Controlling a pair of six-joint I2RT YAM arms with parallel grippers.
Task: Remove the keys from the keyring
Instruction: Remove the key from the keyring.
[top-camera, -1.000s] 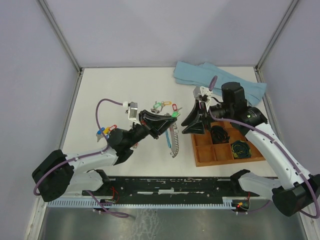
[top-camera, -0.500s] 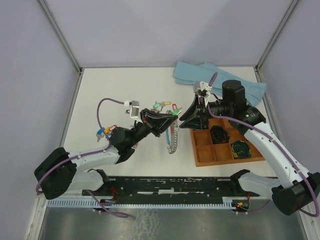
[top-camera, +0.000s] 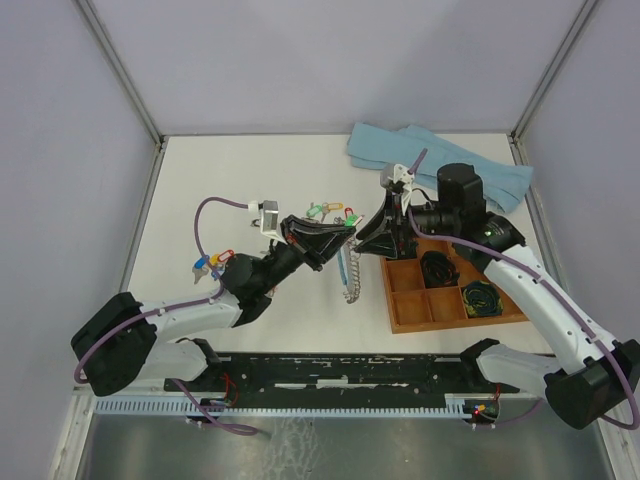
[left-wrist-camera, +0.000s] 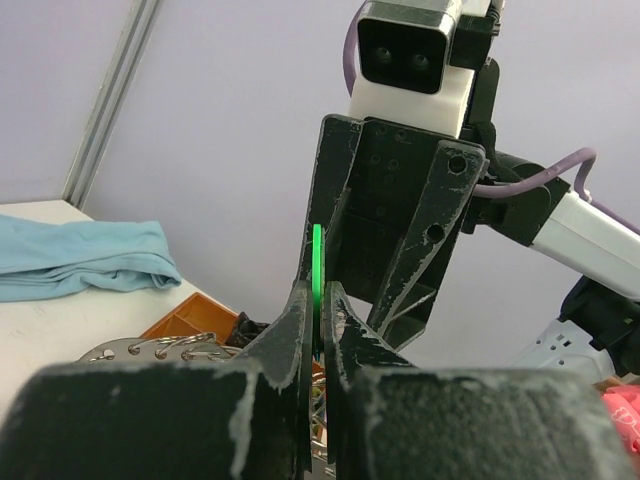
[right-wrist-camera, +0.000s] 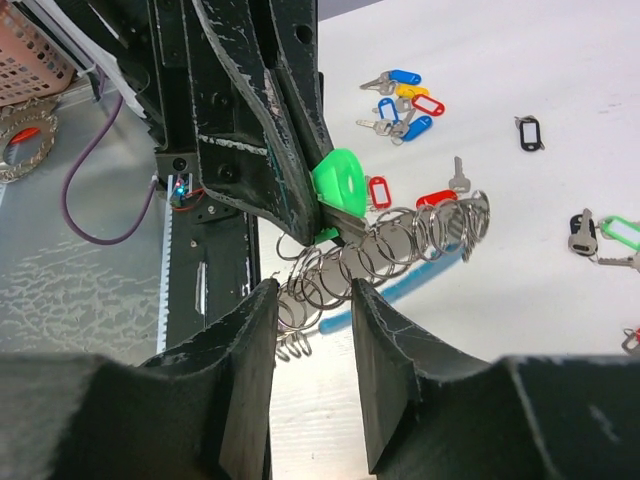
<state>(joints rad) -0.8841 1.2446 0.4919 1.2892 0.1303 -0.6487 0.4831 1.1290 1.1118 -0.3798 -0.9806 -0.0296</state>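
Top external view: you are working in mid-air at the centre of the frame, over the table (top-camera: 200, 180). Your left gripper (top-camera: 338, 236) is clamping a green tag (top-camera: 350, 228). The keyring (top-camera: 347, 275) is dangling below it, light-blue arc and silver rings together, just left of the wooden tray (top-camera: 400, 315). Your right gripper (top-camera: 365, 243) is hovering just beside the tag on its right. Loose keys (top-camera: 330, 210) are lying just above the two grippers, with more at centre left.

Left wrist view: your left fingers (left-wrist-camera: 290, 330) are pressing flat on the tag's thin green edge at centre frame. The right gripper is facing you close behind it.

Right wrist view: your right fingers (right-wrist-camera: 245, 380) are standing apart at the bottom of the frame, gripping nothing. The chain of rings is running from centre to right just beyond their gap, apart from them, with the blue arc beneath. The tag is sitting pinched in the left gripper just above the rings.

You are likely working on freeing the green-tagged key. The next move probably calls for bringing the open right gripper onto the rings beside the tag and closing there, so the two arms can work them apart.
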